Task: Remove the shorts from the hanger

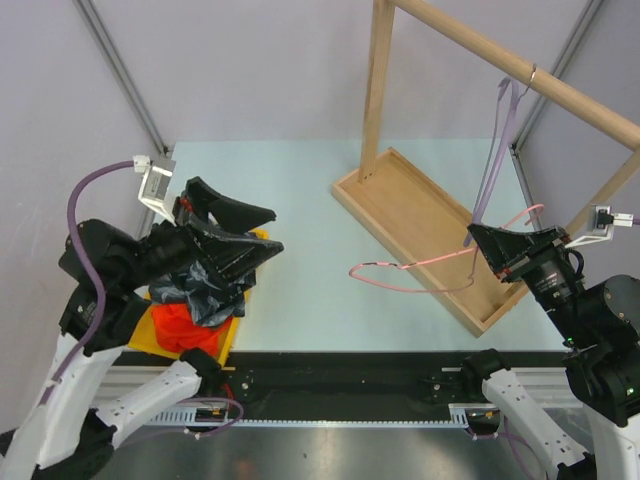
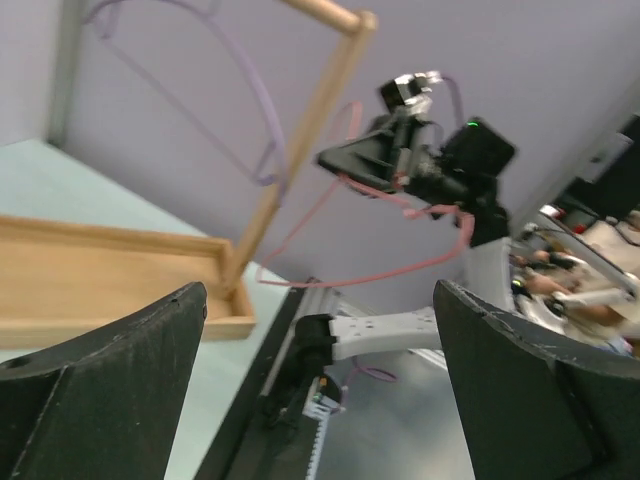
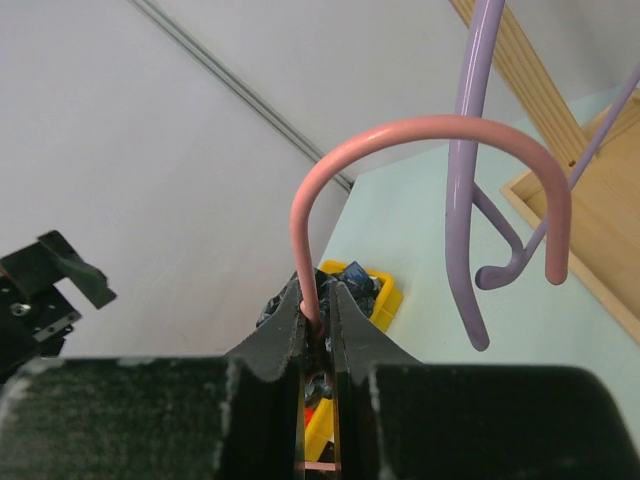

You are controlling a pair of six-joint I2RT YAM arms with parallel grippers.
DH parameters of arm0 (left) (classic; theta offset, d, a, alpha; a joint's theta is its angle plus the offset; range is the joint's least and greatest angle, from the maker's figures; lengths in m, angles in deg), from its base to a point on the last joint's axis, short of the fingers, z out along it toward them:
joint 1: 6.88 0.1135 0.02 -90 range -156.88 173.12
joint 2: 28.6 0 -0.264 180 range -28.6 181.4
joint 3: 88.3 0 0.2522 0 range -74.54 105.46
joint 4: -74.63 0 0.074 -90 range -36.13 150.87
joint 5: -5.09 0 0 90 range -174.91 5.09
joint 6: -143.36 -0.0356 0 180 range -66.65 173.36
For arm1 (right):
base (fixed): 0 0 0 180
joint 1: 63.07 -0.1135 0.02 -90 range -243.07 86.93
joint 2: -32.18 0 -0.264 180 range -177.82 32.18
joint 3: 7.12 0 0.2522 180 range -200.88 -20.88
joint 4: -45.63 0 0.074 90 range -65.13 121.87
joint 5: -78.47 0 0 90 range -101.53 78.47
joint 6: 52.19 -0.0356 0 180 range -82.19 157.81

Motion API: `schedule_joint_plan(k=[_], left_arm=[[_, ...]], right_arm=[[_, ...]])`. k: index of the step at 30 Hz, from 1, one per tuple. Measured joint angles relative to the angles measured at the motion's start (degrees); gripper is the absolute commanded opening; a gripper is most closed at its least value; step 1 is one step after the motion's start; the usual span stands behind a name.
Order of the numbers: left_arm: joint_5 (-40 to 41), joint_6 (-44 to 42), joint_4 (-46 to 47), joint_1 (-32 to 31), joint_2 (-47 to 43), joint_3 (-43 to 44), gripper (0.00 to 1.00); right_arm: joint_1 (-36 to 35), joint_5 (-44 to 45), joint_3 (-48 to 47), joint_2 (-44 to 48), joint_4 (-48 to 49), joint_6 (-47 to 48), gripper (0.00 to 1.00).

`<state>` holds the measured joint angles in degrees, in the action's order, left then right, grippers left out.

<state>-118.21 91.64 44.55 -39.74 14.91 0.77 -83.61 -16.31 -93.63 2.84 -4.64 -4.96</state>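
Note:
The dark navy-black mottled shorts point(image 1: 205, 295) lie bunched on the bright orange shorts point(image 1: 175, 322) in a yellow bin point(image 1: 140, 340) at the near left. My left gripper point(image 1: 275, 230) hovers high above the table, open and empty; in its wrist view point(image 2: 320, 300) nothing lies between the wide-apart fingers. My right gripper point(image 1: 473, 240) is shut on the neck of a bare pink hanger point(image 1: 372, 264), held above the wooden tray. In the right wrist view point(image 3: 318, 300) the jaws pinch the pink hanger point(image 3: 430, 125) below its hook. The dark shorts point(image 3: 350, 275) show beyond them.
A wooden rack stands at the back right, with an upright post point(image 1: 378, 90) and a tray base point(image 1: 420, 220). A bare purple hanger point(image 1: 495, 150) hangs from its rod, close beside the pink hook in the right wrist view point(image 3: 462, 200). A black rail runs along the near edge.

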Motion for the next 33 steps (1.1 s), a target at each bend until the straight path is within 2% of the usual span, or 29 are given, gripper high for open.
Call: schedule_joint_plan(k=[6, 10, 15, 19, 21, 22, 24, 25, 28, 30, 31, 33], left_arm=[[6.34, -8.15, -6.99, -17.31, 7.61, 12.90, 1.00], [13.90, -16.65, -11.61, -30.01, 11.37, 17.51, 1.00], [27.36, -28.39, -20.76, -45.46, 19.17, 25.55, 0.99], [35.78, -34.77, -25.05, -52.35, 26.10, 30.08, 0.93], [38.73, -36.74, -26.91, -53.11, 29.09, 30.14, 0.84], [39.80, -37.33, -27.98, -53.27, 30.18, 30.14, 0.75], [41.66, -38.23, -29.55, -53.27, 31.69, 30.14, 0.68], [42.36, -38.77, -30.16, -53.27, 32.09, 30.14, 0.61], [43.41, -39.50, -30.91, -53.29, 31.95, 30.14, 0.49], [43.63, -39.78, -31.01, -53.27, 31.71, 30.21, 0.32], [43.65, -39.87, -31.04, -53.29, 31.71, 30.32, 0.18], [43.67, -39.67, -31.52, -53.29, 32.02, 30.62, 0.11]], right_arm=[[-0.17, -0.28, 0.00, -0.04, -0.55, 1.27, 0.00], [-0.35, -1.01, 0.00, -0.61, -1.22, 1.90, 0.00], [-0.42, -2.43, 0.00, -2.16, -2.75, 2.86, 0.00], [-0.42, -3.15, 0.00, -2.62, -3.78, 4.09, 0.00], [-0.42, -3.30, 0.00, -2.62, -4.42, 4.68, 0.00], [-0.42, -3.30, 0.00, -2.62, -4.74, 5.09, 0.00], [-0.42, -3.30, 0.00, -2.62, -5.60, 5.62, 0.00], [-0.42, -3.30, 0.00, -2.62, -6.01, 5.97, 0.00], [-0.42, -3.30, 0.00, -2.62, -6.64, 6.88, 0.00], [-0.42, -3.30, 0.00, -2.62, -6.91, 7.34, 0.00], [-0.42, -3.32, 0.00, -2.62, -7.10, 7.58, 0.00], [-0.42, -3.32, 0.00, -2.62, -7.48, 7.89, 0.00]])
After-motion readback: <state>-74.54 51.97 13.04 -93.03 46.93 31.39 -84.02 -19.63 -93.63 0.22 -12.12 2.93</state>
